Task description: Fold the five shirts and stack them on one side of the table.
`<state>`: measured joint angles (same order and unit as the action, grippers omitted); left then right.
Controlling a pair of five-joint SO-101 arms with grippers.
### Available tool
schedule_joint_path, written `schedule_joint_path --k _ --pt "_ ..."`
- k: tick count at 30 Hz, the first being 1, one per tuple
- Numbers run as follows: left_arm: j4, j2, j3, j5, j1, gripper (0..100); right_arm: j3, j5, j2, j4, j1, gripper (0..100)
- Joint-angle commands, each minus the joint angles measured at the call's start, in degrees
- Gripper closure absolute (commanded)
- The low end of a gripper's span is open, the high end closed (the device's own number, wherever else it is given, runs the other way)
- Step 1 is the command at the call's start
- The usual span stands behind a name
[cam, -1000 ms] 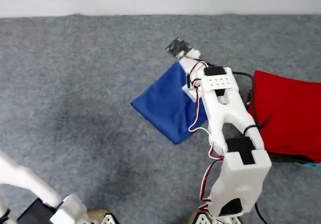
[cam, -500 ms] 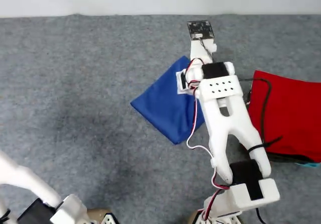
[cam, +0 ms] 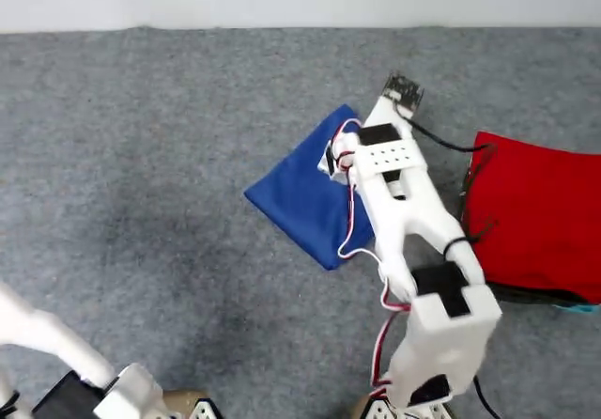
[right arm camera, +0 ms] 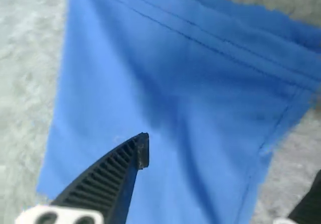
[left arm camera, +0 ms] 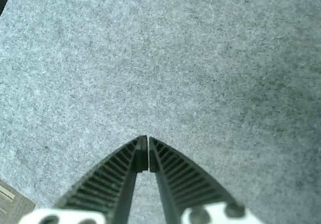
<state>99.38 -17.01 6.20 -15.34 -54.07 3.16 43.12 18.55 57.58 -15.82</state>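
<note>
The grey desk [cam: 141, 156] carries a folded blue shirt [cam: 305, 198] near its middle. Just right of the blue shirt, not touching it, a folded red shirt [cam: 540, 222] tops a stack. The right hand [right arm camera: 225, 174] hangs spread above the blue shirt. The left hand [left arm camera: 148, 153], pressed together, hangs over bare desk well apart from it.

Right arm [cam: 413, 212] covers blue shirt [cam: 300, 198] right corner. Red shirt [cam: 535, 212] cropped by frame's right edge. Lower layers [cam: 535, 296] under it hidden bar dark, teal slivers.
</note>
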Motion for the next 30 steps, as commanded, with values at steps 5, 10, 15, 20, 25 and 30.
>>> schedule_joint_path --k 5,10,15,20,25,30 --pt "0.53 -2.29 0.31 -4.57 -0.09 99 -0.97 3.16 8.75 -7.08 0.75 59.8" --pt "0.53 -2.11 0.31 -4.57 -0.09 99 -2.46 2.73 12.18 -7.60 2.15 81.7" --pt "0.53 -1.85 0.31 -4.57 -0.09 99 -4.40 2.55 13.14 -4.26 2.59 97.2" --pt "0.53 -1.85 0.31 -4.57 -0.09 99 -4.66 -7.91 9.98 -1.63 3.12 98.8" --pt "0.53 -1.85 0.31 -4.66 -0.09 99 -4.66 -13.36 1.98 2.33 3.38 99.0" --pt "0.53 -1.85 0.31 -4.66 -0.09 99 -4.66 -18.90 -6.20 6.64 4.00 99.0"
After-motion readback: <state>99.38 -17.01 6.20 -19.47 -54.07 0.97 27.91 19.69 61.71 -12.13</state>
